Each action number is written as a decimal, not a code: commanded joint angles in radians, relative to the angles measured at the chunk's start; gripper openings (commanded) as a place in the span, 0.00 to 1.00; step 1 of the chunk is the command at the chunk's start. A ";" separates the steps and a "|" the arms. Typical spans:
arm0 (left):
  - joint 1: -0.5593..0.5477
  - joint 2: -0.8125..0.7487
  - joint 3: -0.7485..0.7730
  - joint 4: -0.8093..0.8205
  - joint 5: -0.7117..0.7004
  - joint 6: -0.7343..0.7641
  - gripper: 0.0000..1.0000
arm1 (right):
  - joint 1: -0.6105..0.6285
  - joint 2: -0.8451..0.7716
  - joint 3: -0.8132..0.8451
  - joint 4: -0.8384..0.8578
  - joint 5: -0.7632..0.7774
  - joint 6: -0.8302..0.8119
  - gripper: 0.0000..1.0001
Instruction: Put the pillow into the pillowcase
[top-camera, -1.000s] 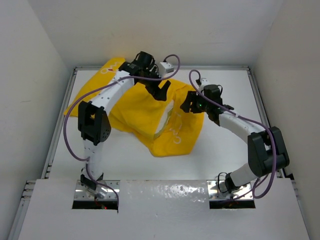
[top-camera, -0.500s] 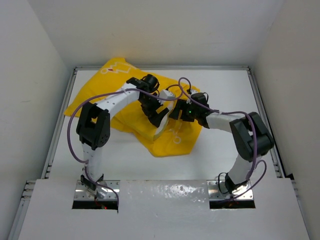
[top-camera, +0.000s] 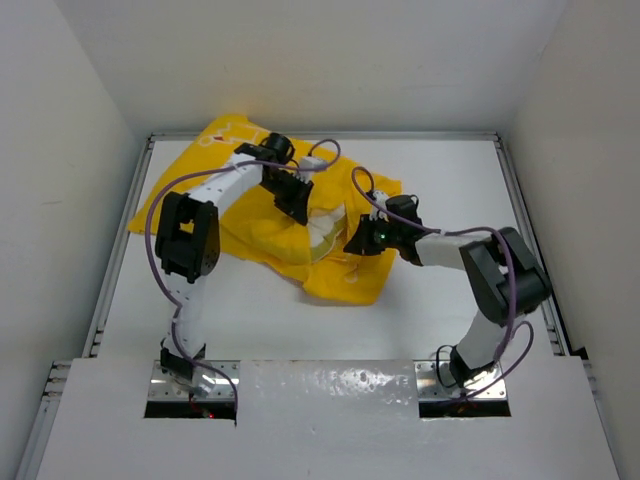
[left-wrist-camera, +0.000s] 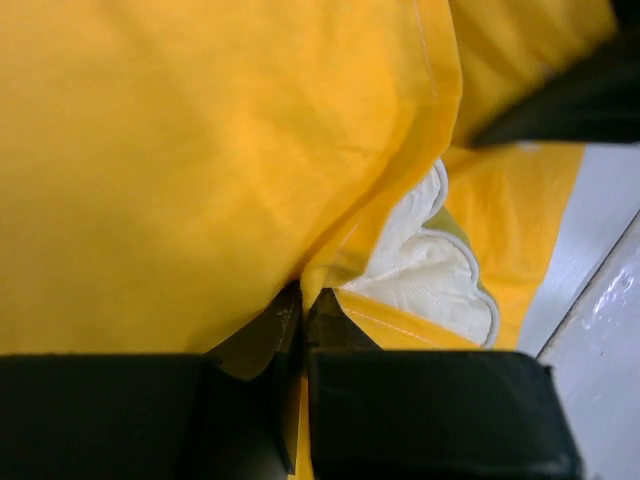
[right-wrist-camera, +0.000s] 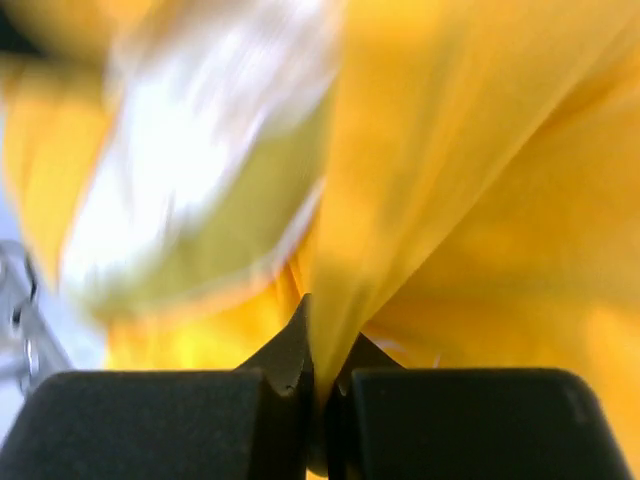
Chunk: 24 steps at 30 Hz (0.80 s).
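Observation:
The yellow pillowcase lies rumpled across the middle and back left of the table. The cream-white pillow shows only as a small patch in its open mouth; the rest is hidden inside the fabric. My left gripper is shut on the pillowcase edge just left of the opening, with the pillow's corner beside it. My right gripper is shut on a fold of the pillowcase on the opening's right side, where the blurred white pillow shows to the left.
White walls enclose the table on three sides, with metal rails along the left and right edges. The pillowcase's far corner rides up the back wall. Purple cables loop over both arms.
Both grippers have come down and inward onto the pillowcase mouth and closed on its fabric. The left one pulled back toward the far left; the pillowcase's near edge bunched up.

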 joint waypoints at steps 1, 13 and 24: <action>0.125 -0.043 0.089 0.132 -0.025 -0.039 0.00 | 0.007 -0.162 -0.065 -0.084 -0.135 -0.192 0.00; -0.125 -0.070 0.040 -0.022 0.003 0.185 0.66 | 0.008 -0.203 -0.071 0.088 -0.174 -0.076 0.00; -0.122 -0.048 -0.108 0.222 -0.354 0.017 0.03 | -0.005 -0.253 -0.108 0.095 -0.287 -0.083 0.00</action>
